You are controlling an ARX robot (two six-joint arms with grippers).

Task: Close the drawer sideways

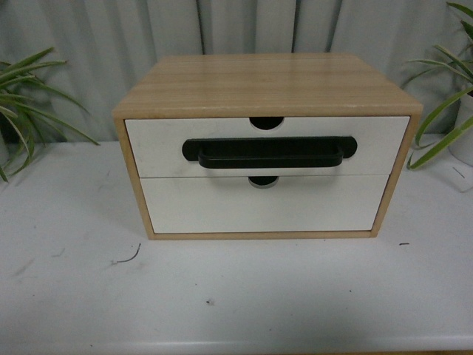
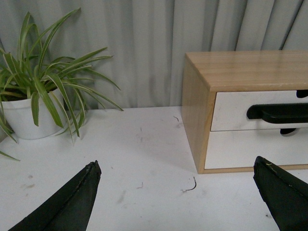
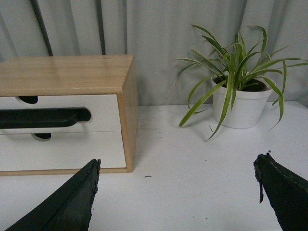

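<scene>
A light wood cabinet (image 1: 266,81) stands on the white table (image 1: 236,296). Its upper drawer (image 1: 159,144) has a white front, a long black bar handle (image 1: 270,151) and a half-round notch in the top edge. The front sits about level with the cabinet's front edge, a little forward of the plain white lower front (image 1: 266,207). The drawer also shows in the left wrist view (image 2: 231,110) and the right wrist view (image 3: 103,108). My left gripper (image 2: 175,162) is open and empty over the table, left of the cabinet. My right gripper (image 3: 177,160) is open and empty, right of it. Neither arm shows in the front view.
A potted spider plant (image 2: 29,113) stands at the back left and another (image 3: 243,103) at the back right. A grey curtain (image 1: 111,37) hangs behind. A small dark curl of debris (image 2: 191,185) lies near the cabinet's left corner.
</scene>
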